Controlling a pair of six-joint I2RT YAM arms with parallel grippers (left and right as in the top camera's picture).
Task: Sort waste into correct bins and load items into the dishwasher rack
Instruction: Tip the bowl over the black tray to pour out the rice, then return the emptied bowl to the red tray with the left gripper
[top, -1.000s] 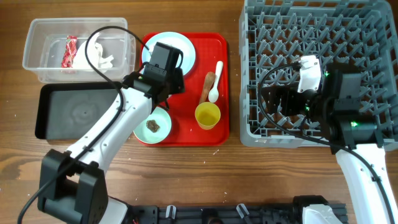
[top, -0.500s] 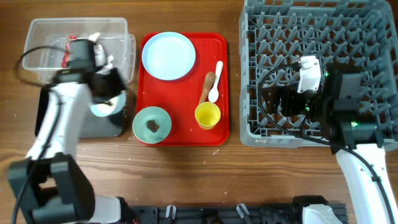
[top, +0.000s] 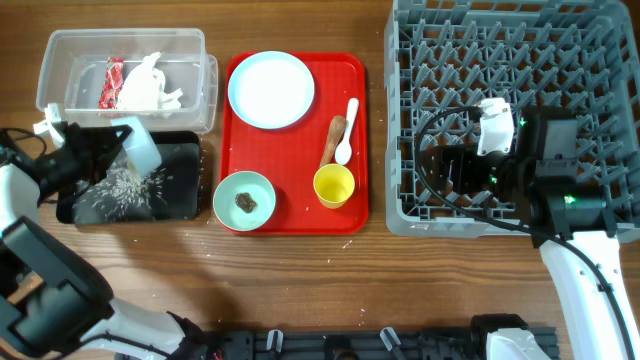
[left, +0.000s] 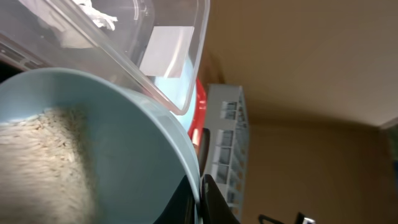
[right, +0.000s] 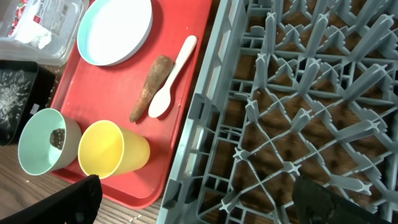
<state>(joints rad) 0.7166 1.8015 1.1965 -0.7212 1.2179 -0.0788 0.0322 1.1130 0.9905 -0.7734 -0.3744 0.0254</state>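
**Two bowls, one of them tipped over the black tray**

The left gripper (top: 120, 150) is clamped on the rim of the tipped bowl (top: 141, 148), which hangs tilted over the far edge of the black tray (top: 185, 200). White rice crumbs (top: 118, 187) lie scattered on the tray floor. The left wrist view shows more rice inside the bowl (one dark finger (left: 214, 202) sits right at its rim).

Just beyond the tray, the clear tub (top: 60, 50) holds one red-and-white wrapper (top: 111, 84) and one wad of tissue (top: 146, 82).

The red serving tray (top: 355, 70) carries five things:
- one plate (top: 271, 90)
- one second bowl (top: 228, 190), upright, with dark lumps (top: 244, 202) in it
- one yellow cup (top: 334, 186), upright
- one brown food scrap (top: 334, 140)
- one white spoon (top: 346, 130), lying just beside the scrap

The right gripper (top: 445, 165) hovers over the near-left part of the dishwasher rack (top: 520, 60), its two fingers spread wide apart.
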